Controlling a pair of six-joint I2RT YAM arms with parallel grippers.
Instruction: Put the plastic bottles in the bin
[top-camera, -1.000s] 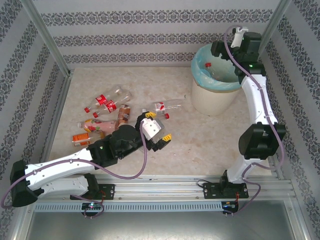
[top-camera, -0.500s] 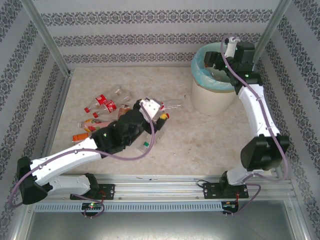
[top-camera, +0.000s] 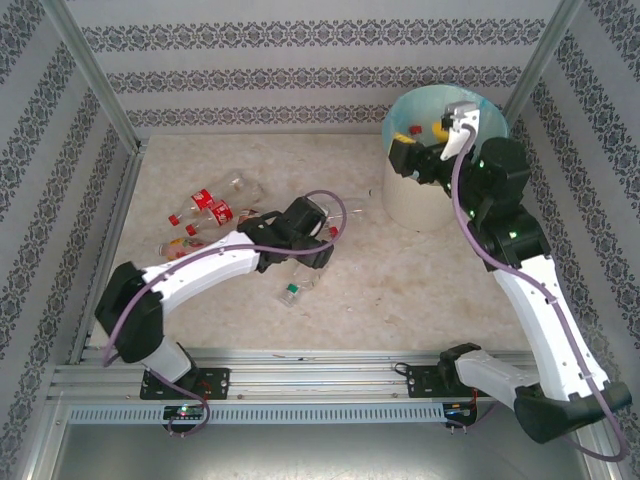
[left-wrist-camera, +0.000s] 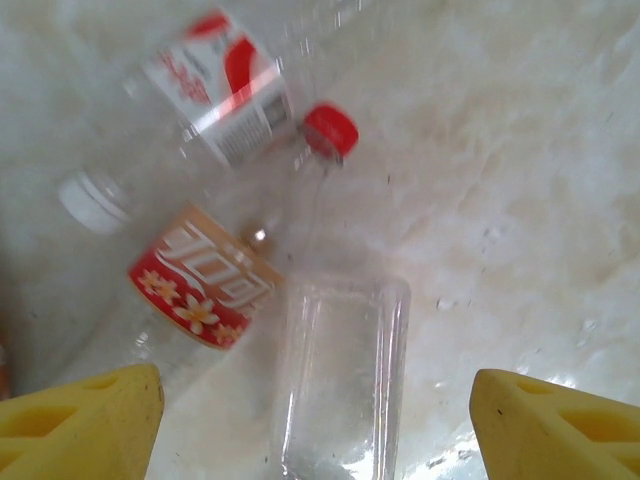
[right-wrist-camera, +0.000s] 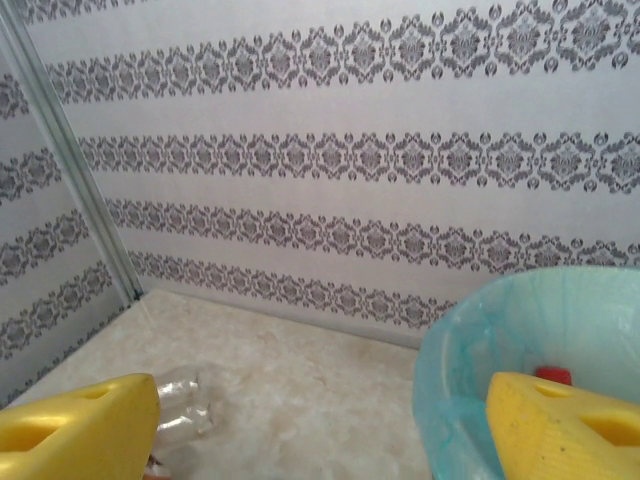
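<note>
Several plastic bottles lie in a heap at the left of the table. My left gripper hangs over the heap's right end, jaws open. In the left wrist view a clear bottle lies on the table between its yellow fingertips, with gaps on both sides. Beyond it lie a bottle with a red flower label and one with a white cap. My right gripper is open at the left rim of the bin, nothing between its fingers. A red cap shows inside the bin's liner.
A bottle with a green cap lies apart, near the left forearm. A clear bottle lies on the table left of the bin. Patterned walls and metal posts close the table on three sides.
My left arm has lowered its gripper over the right end of the heap. My right gripper has drawn back from above the bin to its left rim.
</note>
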